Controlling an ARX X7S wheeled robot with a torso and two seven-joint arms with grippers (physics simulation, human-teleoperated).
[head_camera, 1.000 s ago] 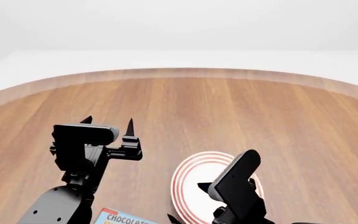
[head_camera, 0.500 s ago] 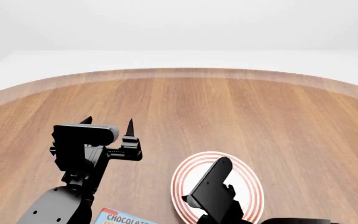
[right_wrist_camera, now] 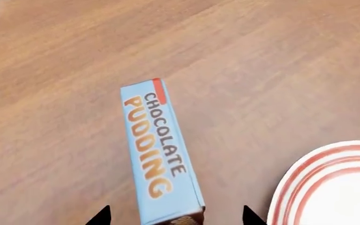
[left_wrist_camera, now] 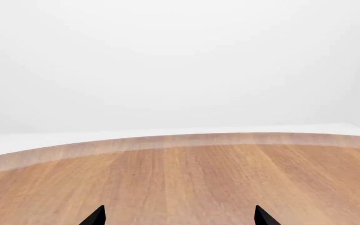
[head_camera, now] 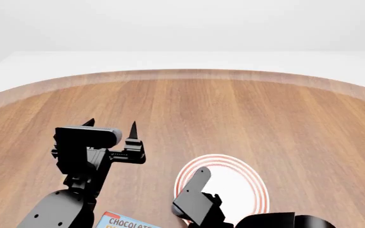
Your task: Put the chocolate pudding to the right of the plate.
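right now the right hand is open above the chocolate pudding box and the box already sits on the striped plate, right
Not quite. The right hand is open above the chocolate pudding box, but the box is not on the red-ringed plate. The right wrist view shows it lying on the wooden table beside the plate, with bare wood between them.

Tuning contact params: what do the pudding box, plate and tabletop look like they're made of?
Chocolate pudding: looks like printed cardboard, matte, with flat faces, sharp edges and printed lettering.
Plate: probably glazed ceramic, smooth white with painted red rings; could be plastic, since no gloss shows.
Table: wood or wood-look laminate, with plank grain, a satin finish and a lighter edge band.
All are simulator renders, so these are guesses.
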